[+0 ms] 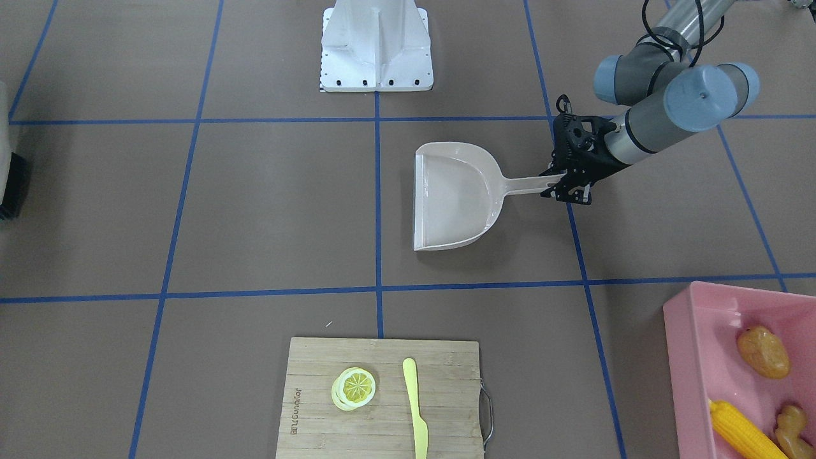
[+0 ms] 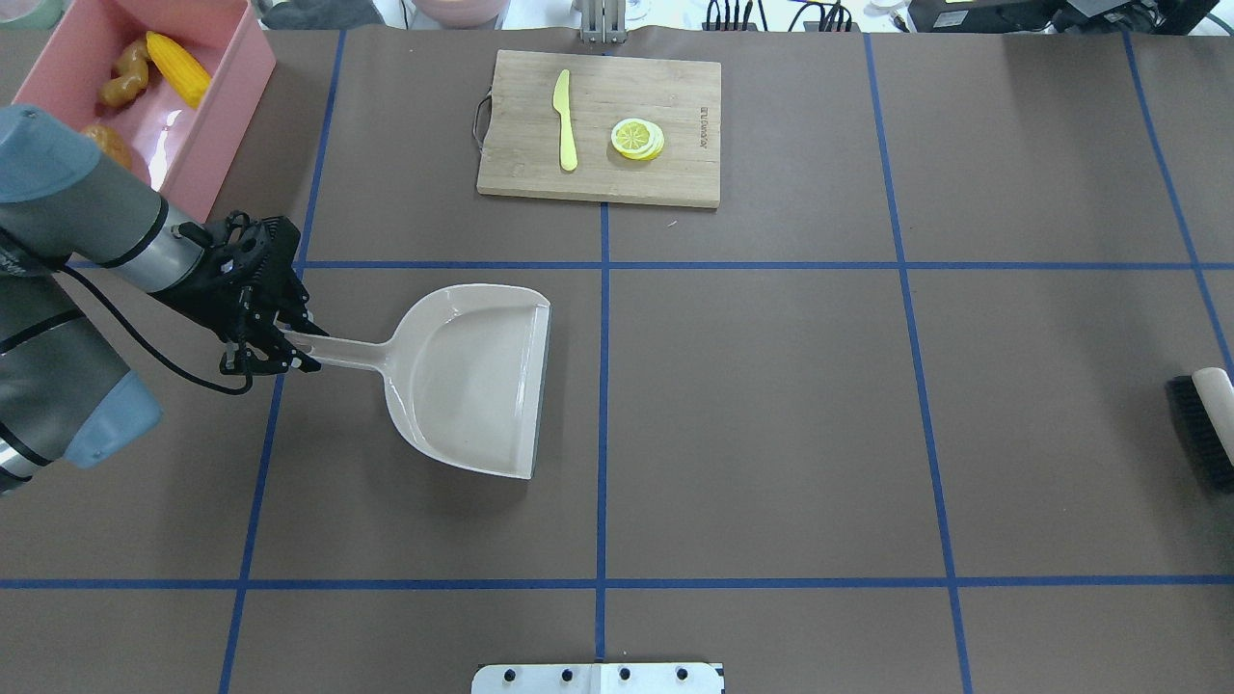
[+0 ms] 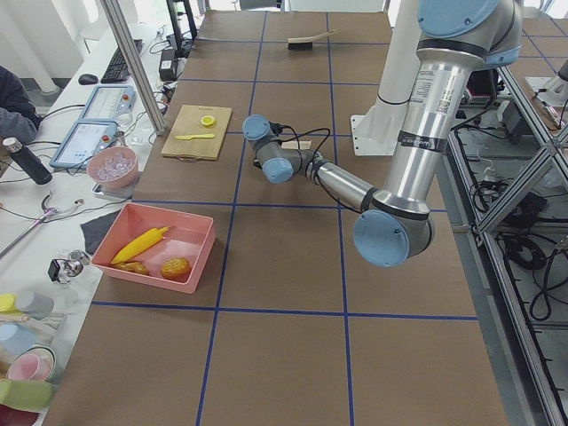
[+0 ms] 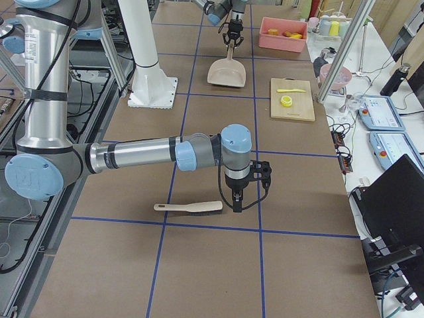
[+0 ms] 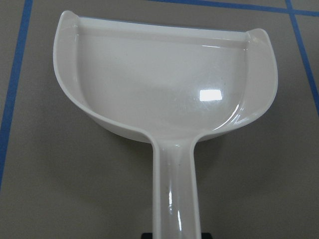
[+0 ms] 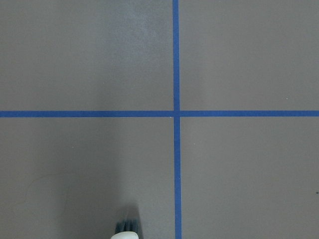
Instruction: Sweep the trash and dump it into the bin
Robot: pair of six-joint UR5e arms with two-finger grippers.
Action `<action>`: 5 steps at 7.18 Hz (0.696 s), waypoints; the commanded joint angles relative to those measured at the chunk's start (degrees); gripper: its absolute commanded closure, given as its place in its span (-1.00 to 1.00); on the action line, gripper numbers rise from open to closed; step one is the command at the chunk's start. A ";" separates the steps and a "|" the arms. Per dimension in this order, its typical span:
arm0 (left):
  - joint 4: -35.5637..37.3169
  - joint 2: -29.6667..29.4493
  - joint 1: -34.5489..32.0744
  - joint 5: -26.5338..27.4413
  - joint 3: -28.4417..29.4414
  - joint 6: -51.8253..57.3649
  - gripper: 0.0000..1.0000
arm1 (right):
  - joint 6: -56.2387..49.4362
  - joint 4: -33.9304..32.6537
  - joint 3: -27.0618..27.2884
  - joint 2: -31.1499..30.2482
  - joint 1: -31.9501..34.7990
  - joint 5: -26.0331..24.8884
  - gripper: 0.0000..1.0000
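Observation:
The pink bin [image 1: 695, 357] stands at the table's left far corner and holds the corn cob [image 1: 743, 433], the potato [image 1: 763, 352] and the ginger root [image 1: 790, 430]. It also shows in the overhead view [image 2: 227, 87]. The beige dustpan [image 2: 472, 376] is held empty above the table. My left gripper [image 2: 280, 349] is shut on the end of its handle. My right gripper [image 4: 237, 202] hangs low over the table beside the bristle end of a brush [image 4: 189, 207] that lies on the table. I cannot tell whether it is open or shut.
A wooden cutting board [image 1: 382, 414] with a lemon slice [image 1: 354, 387] and a yellow knife [image 1: 415, 408] lies at the far middle edge. The robot base [image 1: 376, 48] stands at the near edge. Blue tape lines grid the brown table.

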 commanded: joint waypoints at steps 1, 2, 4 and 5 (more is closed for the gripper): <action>0.27 -0.39 -0.04 1.37 0.09 -0.21 -0.97 | 0.05 -0.04 0.00 -0.51 0.08 0.38 -1.00; 0.18 -0.39 -0.04 1.29 -0.17 -0.38 -0.98 | 0.05 0.04 0.35 -1.56 0.17 0.82 -1.00; 0.62 -0.48 -1.87 1.11 -2.27 -0.47 -0.99 | -0.12 0.04 -0.08 -1.74 0.26 0.56 -1.00; 0.88 -0.13 -3.11 1.11 -4.20 -0.73 -0.98 | 0.23 -0.04 -0.26 -1.74 0.26 0.73 -1.00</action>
